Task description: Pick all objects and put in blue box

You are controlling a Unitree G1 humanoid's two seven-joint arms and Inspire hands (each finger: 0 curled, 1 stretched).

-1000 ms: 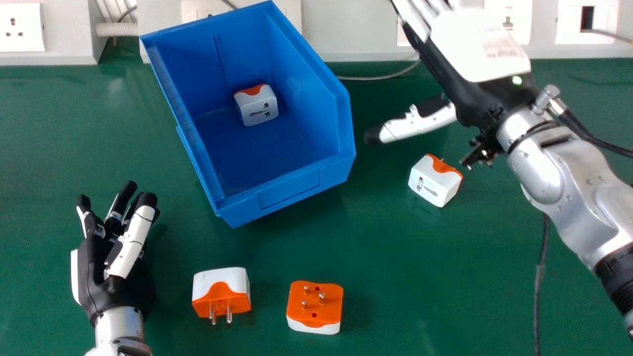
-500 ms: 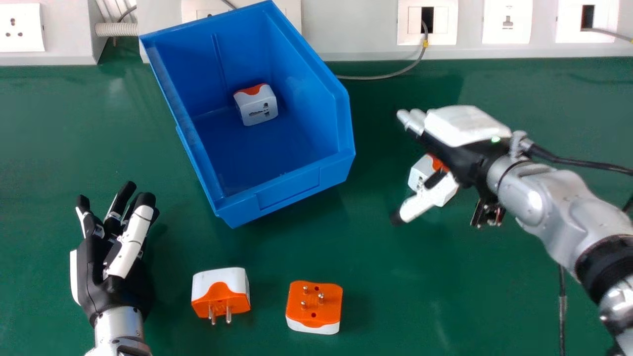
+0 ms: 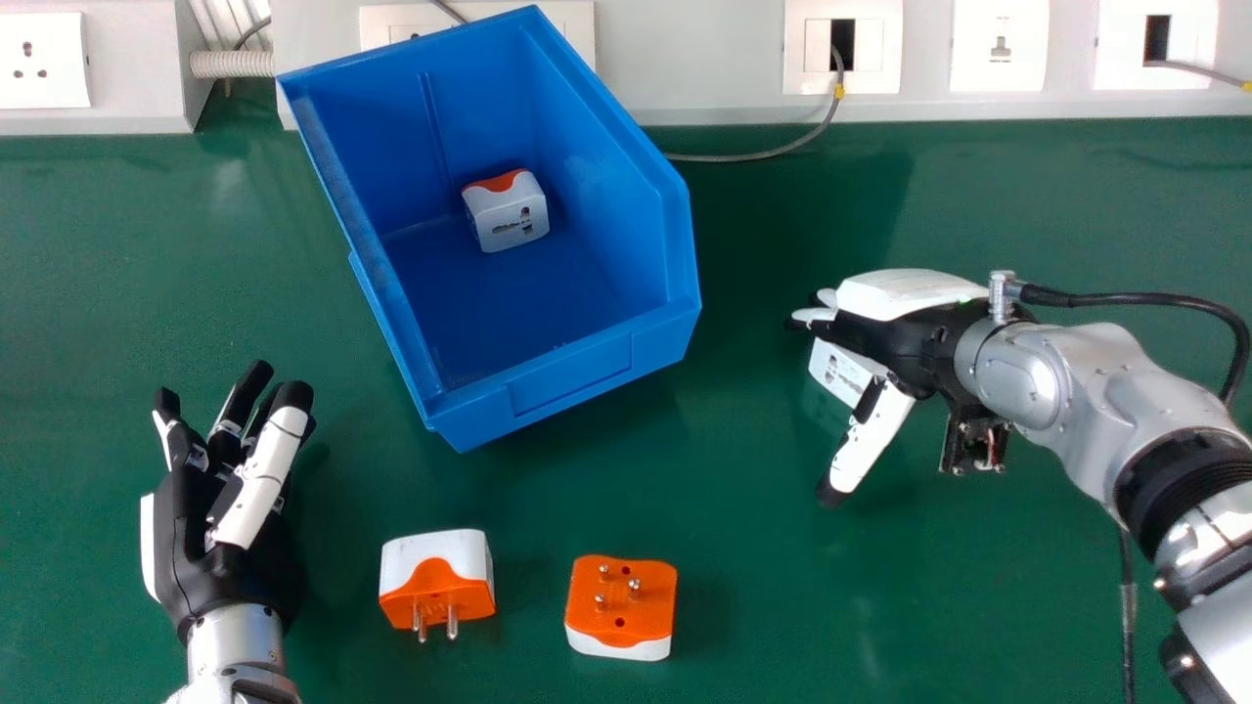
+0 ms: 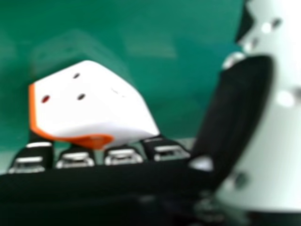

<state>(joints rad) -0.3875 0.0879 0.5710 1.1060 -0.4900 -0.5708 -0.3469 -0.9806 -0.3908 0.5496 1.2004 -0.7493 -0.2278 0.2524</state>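
In the head view my right hand point(image 3: 905, 313) hangs over a white and orange adapter point(image 3: 839, 374) right of the blue box point(image 3: 577, 376), its fingers straight and its thumb pointing down in front. The right hand view has that adapter point(image 4: 94, 103) close against the fingers point(image 4: 122, 155) of my right hand point(image 4: 235, 132), not gripped. Inside the box lies another adapter point(image 3: 507, 211). Two more rest at the front of the table, one on its side point(image 3: 437, 577) with prongs toward the front, one point(image 3: 621, 606) with prongs up. My left hand point(image 3: 220, 508) stays open at the front left.
Wall sockets point(image 3: 843, 44) line the back edge of the green table point(image 3: 782, 587). A grey cable point(image 3: 753, 156) runs along the back beside the box. A black cable point(image 3: 1128, 616) lies at the right near my right forearm.
My right hand has come down and toward the front from above the back right, first turning its fingers leftward, and is now over the right adapter. My left hand and the other adapters have not moved.
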